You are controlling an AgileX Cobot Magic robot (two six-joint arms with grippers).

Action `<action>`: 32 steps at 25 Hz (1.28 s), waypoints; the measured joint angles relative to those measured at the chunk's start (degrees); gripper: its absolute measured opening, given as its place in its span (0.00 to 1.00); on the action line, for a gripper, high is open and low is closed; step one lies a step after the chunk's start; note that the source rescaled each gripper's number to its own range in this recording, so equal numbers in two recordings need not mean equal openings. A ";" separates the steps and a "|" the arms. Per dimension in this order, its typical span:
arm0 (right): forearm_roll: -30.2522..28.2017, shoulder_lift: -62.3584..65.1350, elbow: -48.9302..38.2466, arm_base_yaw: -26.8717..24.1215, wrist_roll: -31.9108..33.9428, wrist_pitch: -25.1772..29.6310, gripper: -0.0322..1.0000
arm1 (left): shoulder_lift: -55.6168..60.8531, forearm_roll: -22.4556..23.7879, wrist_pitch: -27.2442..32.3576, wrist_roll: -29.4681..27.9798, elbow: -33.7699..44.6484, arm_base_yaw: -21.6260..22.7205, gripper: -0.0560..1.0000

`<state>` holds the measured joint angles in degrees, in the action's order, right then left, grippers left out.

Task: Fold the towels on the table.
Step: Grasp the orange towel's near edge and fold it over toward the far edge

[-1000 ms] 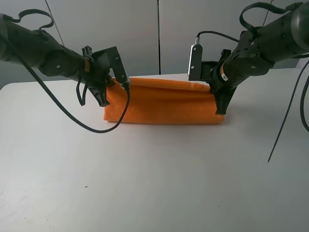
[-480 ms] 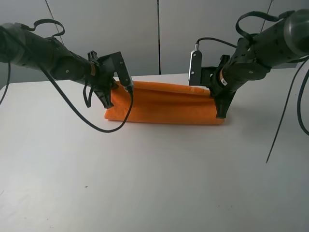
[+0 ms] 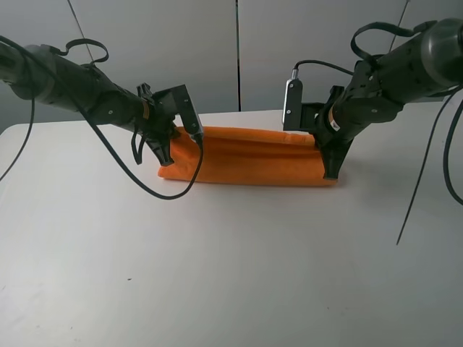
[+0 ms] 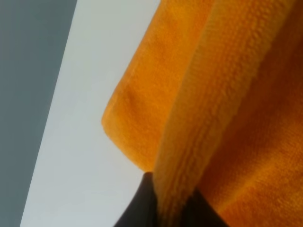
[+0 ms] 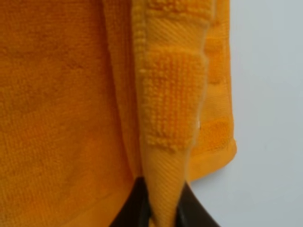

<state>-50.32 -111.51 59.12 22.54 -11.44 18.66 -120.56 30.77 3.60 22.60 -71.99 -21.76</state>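
Left end effector [image 4: 173, 208]: clenched on a raised fold of the orange terry towel [image 3: 249, 157] (left end). Right end effector [image 5: 163, 210]: clenched on its woven-band edge. Towel: folded strip, toward rear of white bench [image 3: 231, 275].

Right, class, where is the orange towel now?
Exterior high view: the towel lies on the table toward its far edge, between the left gripper and right gripper, each pinching an end.
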 joint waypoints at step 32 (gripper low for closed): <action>-1.88 0.70 0.00 -0.91 9.24 3.68 0.98 | 2.06 -1.58 -4.03 -1.81 -0.04 1.21 1.00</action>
<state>-52.20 -110.81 59.12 21.63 -2.19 22.34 -118.50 29.19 -0.42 20.79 -72.02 -20.55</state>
